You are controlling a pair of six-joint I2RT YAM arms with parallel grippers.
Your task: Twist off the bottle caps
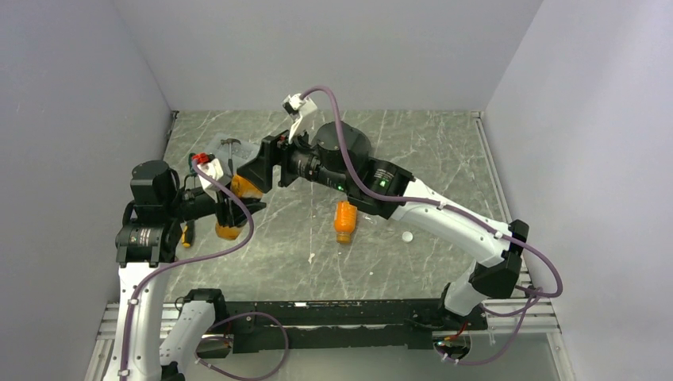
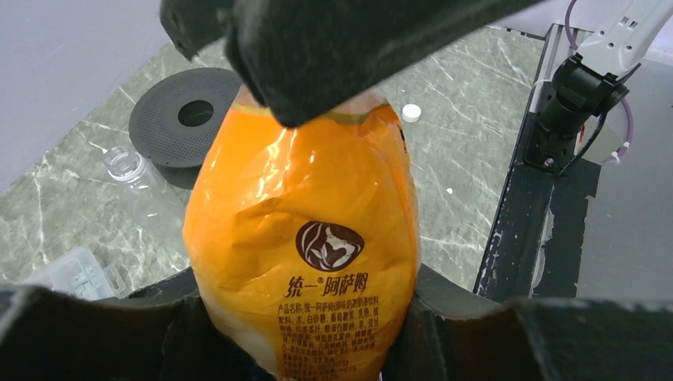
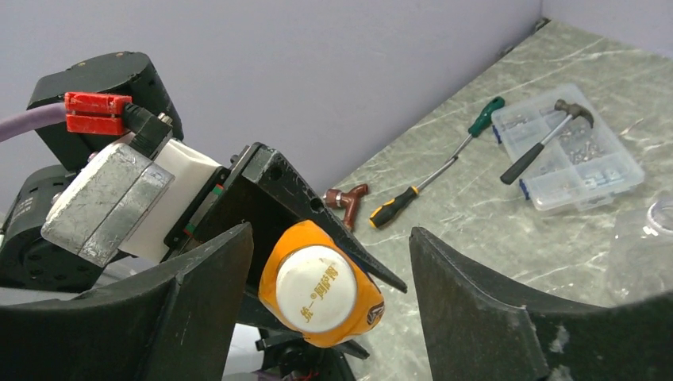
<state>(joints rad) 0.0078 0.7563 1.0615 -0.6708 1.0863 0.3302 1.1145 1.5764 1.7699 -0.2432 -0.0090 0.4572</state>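
Nearest on the marbled worktop (image 1: 444,159), right of centre, a loose white cap (image 1: 407,236) lies by itself. A little left of it and farther in, a second orange bottle (image 1: 344,222) lies on its side, touched by nothing. Over on the left, the left end effector (image 1: 230,213) is clenched around the body of an orange bottle (image 2: 305,238) with a crinkled printed wrapper, held up off the worktop. That bottle's white cap (image 3: 316,287) is on its neck and faces the right arm. The right end effector (image 3: 327,266) reaches across from the right and is released: its two fingers (image 3: 476,317) stand spread on either side of the cap, and a gap shows on both sides. Beyond the held bottle, a clear bottle (image 2: 139,190) lies open-mouthed on the worktop, just beside a black disc (image 2: 159,119) with a hole in its middle. At the far left sit a screwdriver (image 3: 394,208) with a yellow and black handle and a clear plastic box (image 3: 583,171) with a hammer (image 3: 544,139) resting across it.
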